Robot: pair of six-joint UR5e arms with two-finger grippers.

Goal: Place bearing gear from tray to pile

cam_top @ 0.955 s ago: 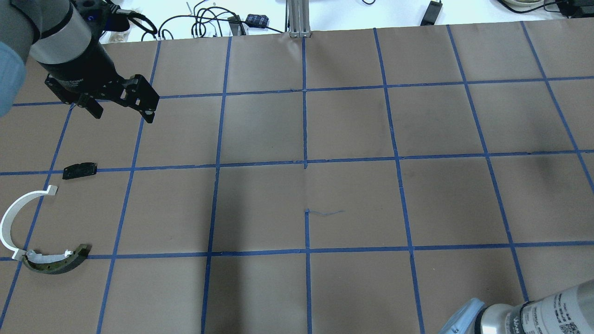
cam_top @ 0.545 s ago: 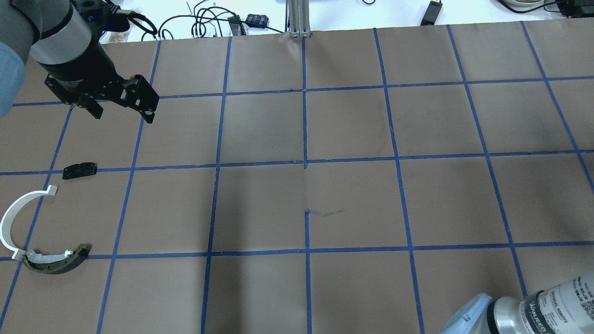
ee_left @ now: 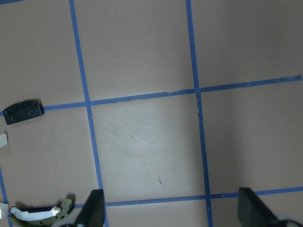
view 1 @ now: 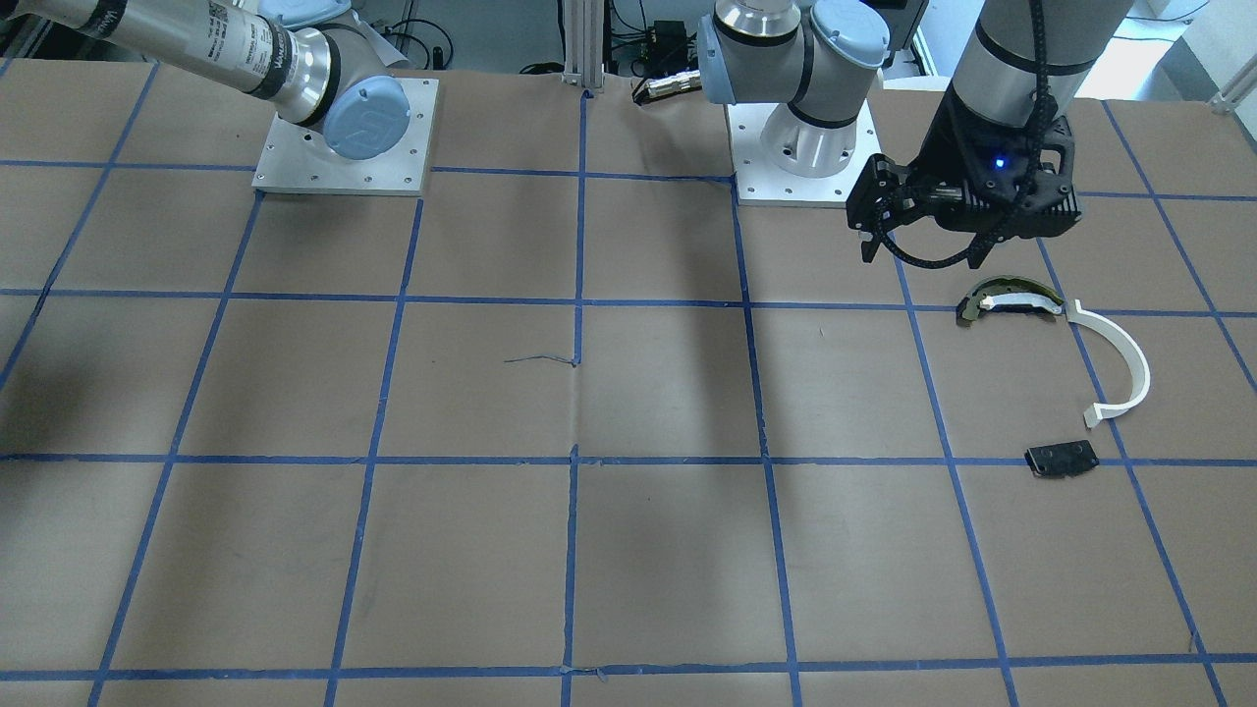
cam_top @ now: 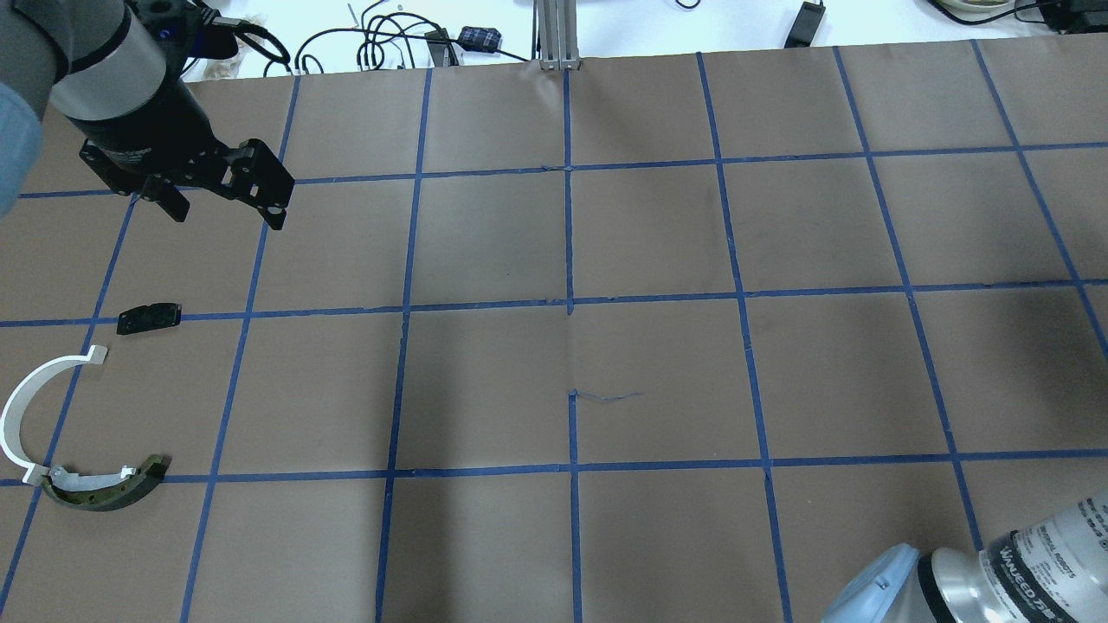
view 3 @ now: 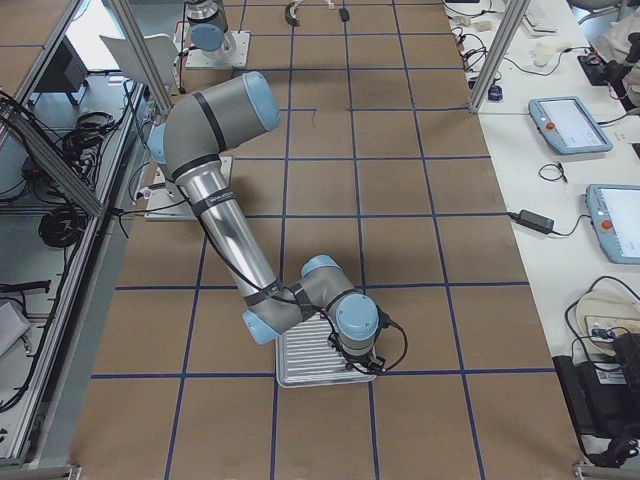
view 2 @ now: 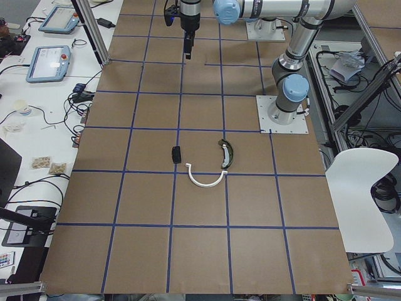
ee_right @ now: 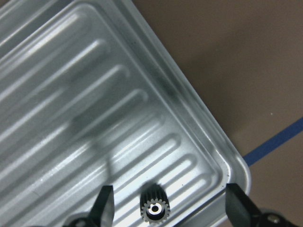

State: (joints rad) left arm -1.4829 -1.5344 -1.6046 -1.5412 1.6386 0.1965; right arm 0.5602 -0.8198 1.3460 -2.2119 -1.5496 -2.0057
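A small toothed bearing gear (ee_right: 154,208) lies in the ribbed metal tray (ee_right: 94,118) near its corner. My right gripper (ee_right: 170,210) is open just above the tray, with the gear between its fingers (ee_right: 105,203) and untouched. The tray also shows in the exterior right view (view 3: 300,365). The pile lies on the table's left: a white half-ring strip (cam_top: 22,407), a dark olive-edged curved piece (cam_top: 104,491) and a flat black plate (cam_top: 149,317). My left gripper (cam_top: 227,216) is open and empty, held above the table beyond the black plate.
The table is brown paper with a blue tape grid. Cables and an aluminium post (cam_top: 554,35) stand at the far edge. The two arm bases (view 1: 344,137) (view 1: 805,147) sit at the robot side. My right arm's elbow (cam_top: 978,580) shows at the near right.
My right arm's elbow has slid a little to the right and up in the overhead view. My left gripper has barely shifted. The pile has not moved.
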